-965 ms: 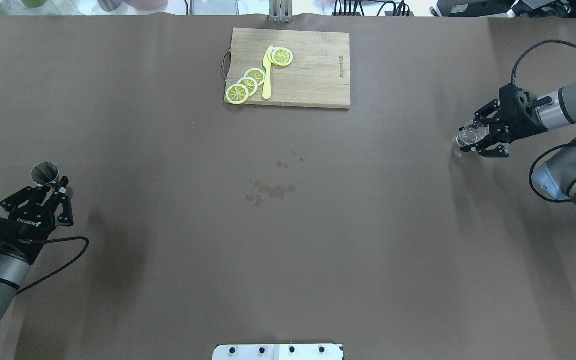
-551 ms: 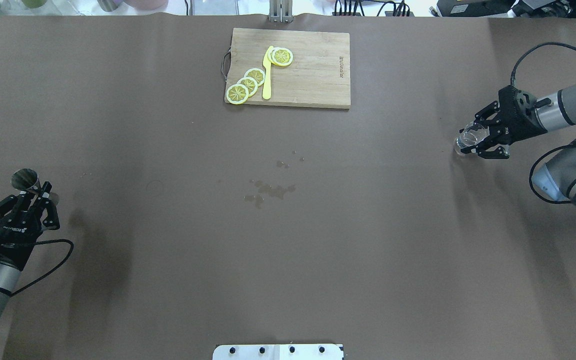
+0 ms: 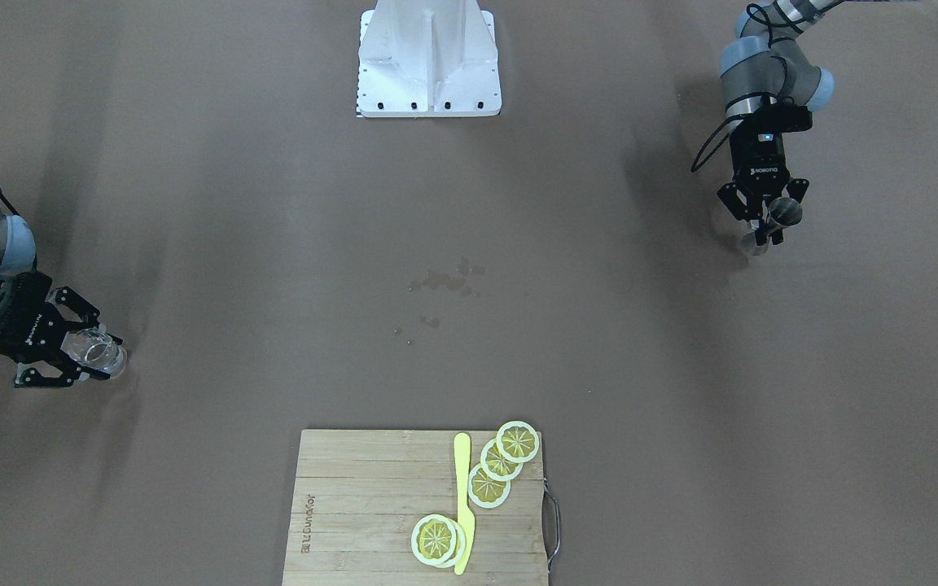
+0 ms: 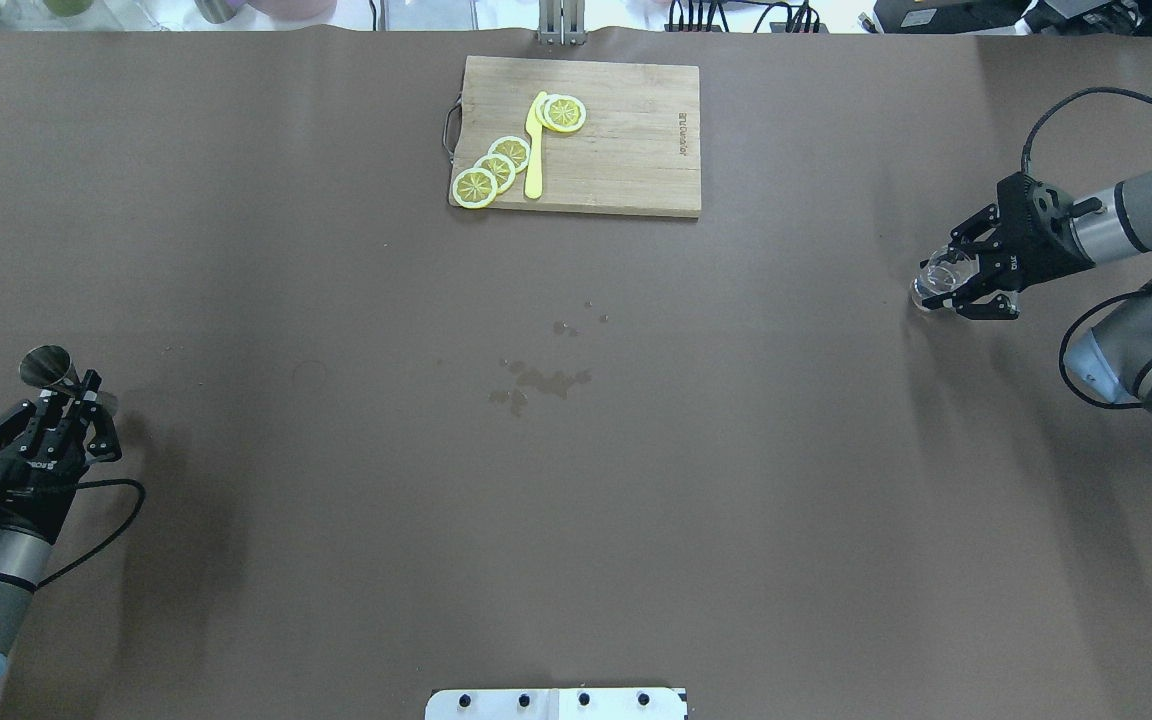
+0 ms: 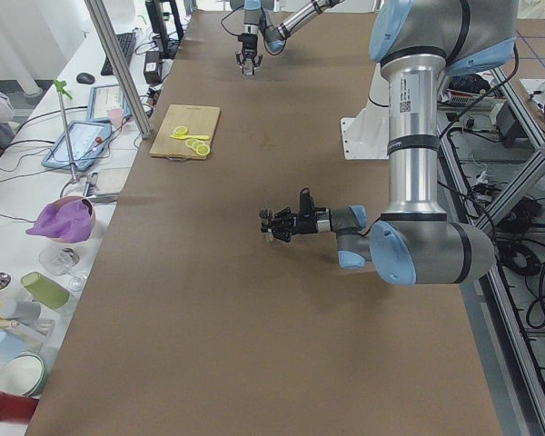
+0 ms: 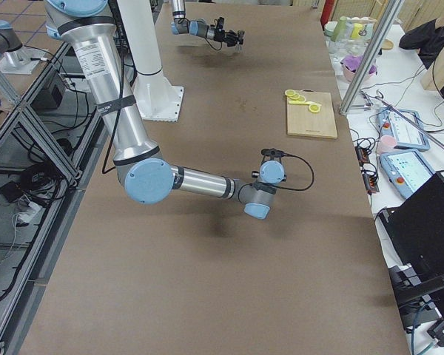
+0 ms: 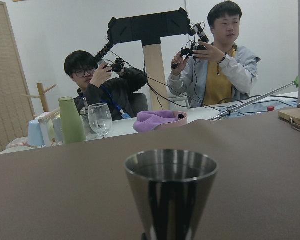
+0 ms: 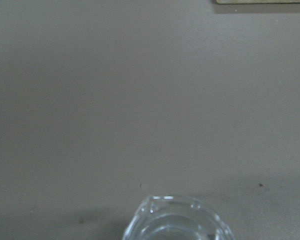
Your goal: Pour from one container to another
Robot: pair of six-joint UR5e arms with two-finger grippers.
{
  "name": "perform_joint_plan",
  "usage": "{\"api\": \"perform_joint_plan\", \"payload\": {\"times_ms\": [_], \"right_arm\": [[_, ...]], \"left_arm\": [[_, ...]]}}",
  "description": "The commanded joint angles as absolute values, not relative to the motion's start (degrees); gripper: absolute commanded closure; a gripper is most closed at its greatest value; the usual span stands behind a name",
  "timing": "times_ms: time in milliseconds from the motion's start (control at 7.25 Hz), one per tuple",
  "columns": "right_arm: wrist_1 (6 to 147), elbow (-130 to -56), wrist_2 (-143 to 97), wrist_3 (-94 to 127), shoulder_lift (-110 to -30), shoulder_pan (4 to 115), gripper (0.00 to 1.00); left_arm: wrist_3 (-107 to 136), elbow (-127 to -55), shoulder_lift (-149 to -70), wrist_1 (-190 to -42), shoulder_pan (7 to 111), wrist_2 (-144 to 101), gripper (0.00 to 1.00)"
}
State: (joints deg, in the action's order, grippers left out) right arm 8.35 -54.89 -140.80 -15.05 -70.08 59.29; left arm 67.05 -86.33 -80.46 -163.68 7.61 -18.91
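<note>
1. Holding steel jigger [image 4: 48, 366] in left gripper [image 4: 76, 392], overhead frame's left edge.
2. Gripping clear glass [image 4: 936, 274] in right gripper [image 4: 952, 281], right edge.
3. Well apart, no pouring underway; judging by mid-frame drops [image 4: 541, 380], possibly done already.

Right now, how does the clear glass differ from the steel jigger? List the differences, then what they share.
The glass is see-through; the jigger is opaque grey metal. The glass is short and round; the jigger flares upward as a cone. The right gripper holds the glass; the left gripper holds the jigger, on the opposite side. Both are small open vessels, each gripped.
</note>
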Motion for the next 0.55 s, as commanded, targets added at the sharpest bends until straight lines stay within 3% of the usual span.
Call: {"api": "perform_joint_plan", "payload": {"times_ms": [0, 276, 414], "right_arm": [[8.3, -54.9, -140.8, -13.7, -70.0, 59.2, 1.0], [8.3, -54.9, -140.8, -13.3, -70.0, 59.2, 0.47], [8.3, -55.0, -140.9, -13.3, -69.8, 59.2, 0.36]], "left_arm": [[68.2, -86.6, -80.9, -163.1, 7.3, -18.8, 1.0], [72.8, -86.6, -81.2, -161.4, 6.7, -18.5, 1.0], [72.8, -86.4, -81.3, -161.4, 6.6, -18.4, 1.0]]}}
